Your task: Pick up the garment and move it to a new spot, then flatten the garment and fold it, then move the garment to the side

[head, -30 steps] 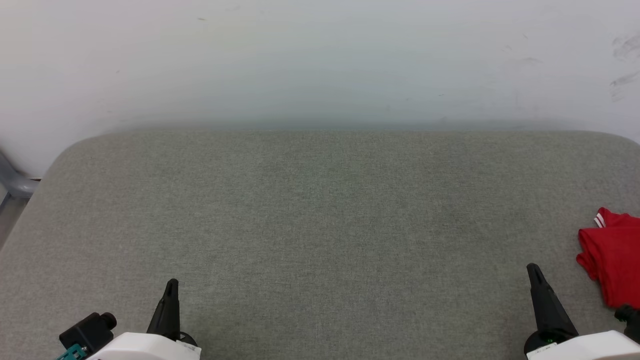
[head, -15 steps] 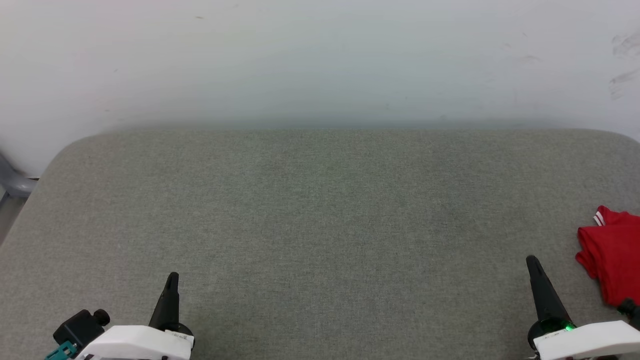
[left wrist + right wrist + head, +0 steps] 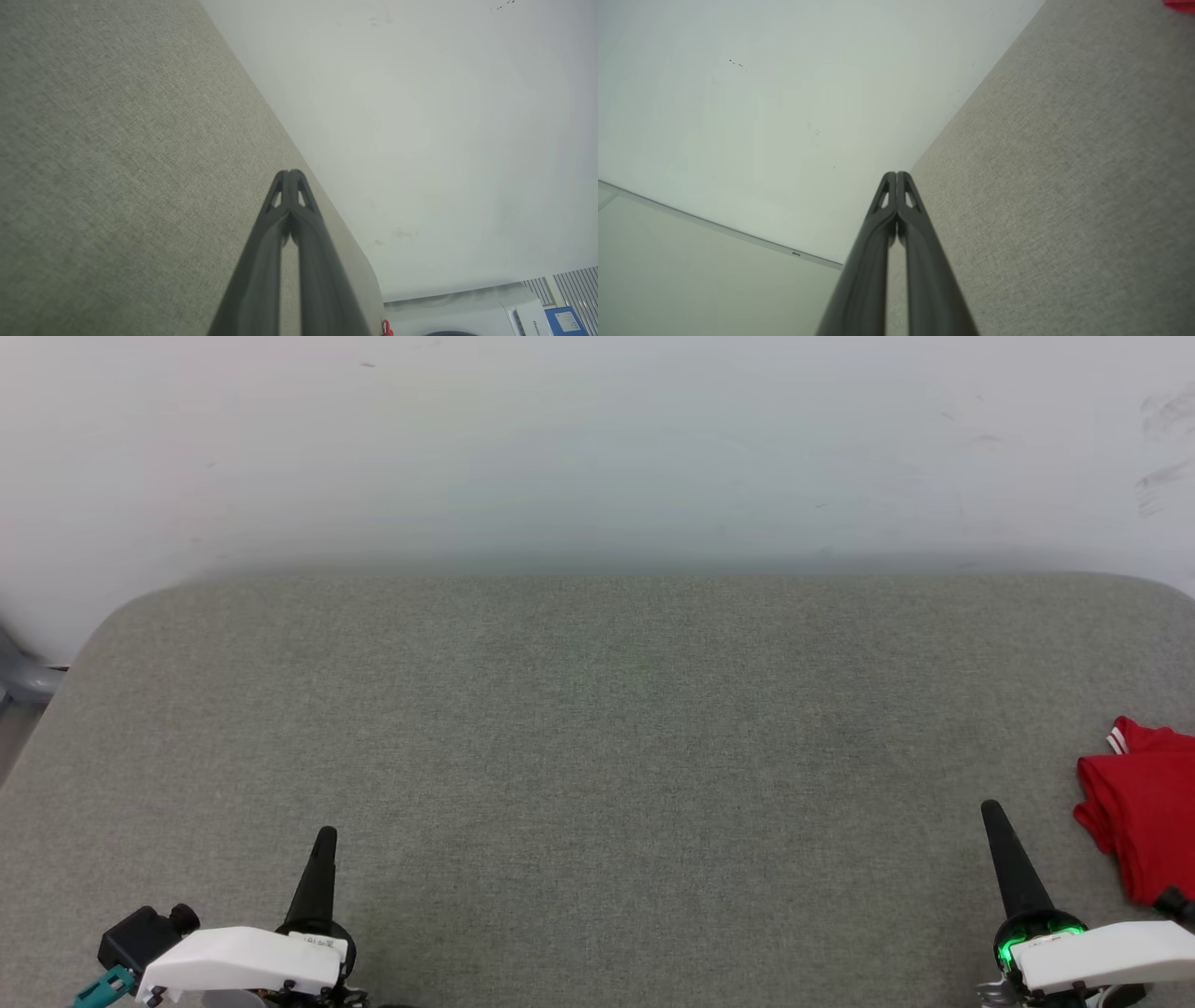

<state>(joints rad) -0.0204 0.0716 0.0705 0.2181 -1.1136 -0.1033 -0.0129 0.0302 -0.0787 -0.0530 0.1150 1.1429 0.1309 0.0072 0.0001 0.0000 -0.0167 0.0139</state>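
Observation:
A folded bright red garment [image 3: 1144,807] with a bit of white striped trim lies at the right edge of the grey padded table [image 3: 597,728], partly cut off by the head view's edge. A sliver of the garment [image 3: 1181,4] shows at the top right corner of the right wrist view, and a red speck of it [image 3: 386,328] shows in the left wrist view. My right gripper [image 3: 991,812] is shut and empty, just left of the garment. My left gripper [image 3: 325,838] is shut and empty near the front left. Both point toward the wall.
A pale wall [image 3: 597,448] rises right behind the table's far edge. A grey rounded object [image 3: 23,677] sits off the table's left corner. A white appliance and a blue box [image 3: 563,319] stand beyond the table's end in the left wrist view.
Both grippers have moved a little forward toward the wall, staying shut. A green light now glows at the right gripper's base. The garment lies as before.

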